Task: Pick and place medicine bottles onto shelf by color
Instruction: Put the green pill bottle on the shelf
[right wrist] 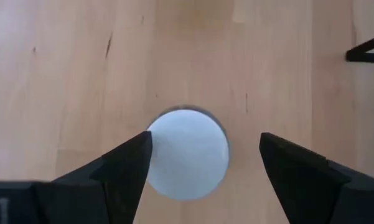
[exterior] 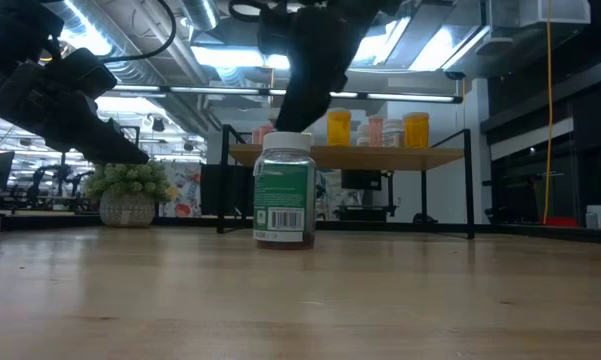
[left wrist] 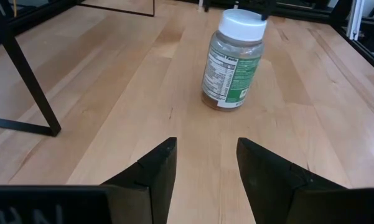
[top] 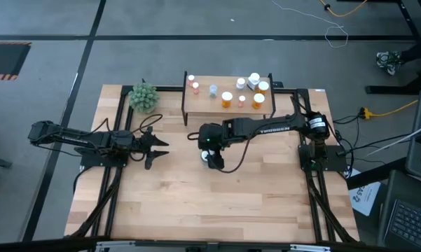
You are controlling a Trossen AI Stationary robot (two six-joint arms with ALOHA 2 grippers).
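Note:
A large green medicine bottle (exterior: 285, 190) with a white cap (right wrist: 188, 152) stands upright on its base on the table, near the middle (top: 211, 159). My right gripper (right wrist: 205, 143) hangs over it, pointing down and open, with one finger on either side of the cap. My left gripper (left wrist: 206, 149) is open and waits to the bottle's left (top: 157, 147), facing the bottle (left wrist: 230, 62). The shelf (top: 228, 105) stands at the far edge. Several small orange, white and pink bottles (top: 228, 98) stand on its top (exterior: 350, 155). My right gripper comes at the large green bottle from above, pointing down. One finger (right wrist: 127, 168) shows right at the edge of the cap (right wrist: 158, 155) and the other (right wrist: 286, 168) stands apart from it. I cannot tell whether the near finger touches the cap.
A green leafy plant ball (top: 143, 98) in a pot sits left of the shelf (exterior: 128, 190). The shelf's black legs (left wrist: 25, 81) stand beyond the bottle. Bare wooden tabletop (top: 217, 203) lies toward the near edge. Cables run off the table's right side (top: 350, 133).

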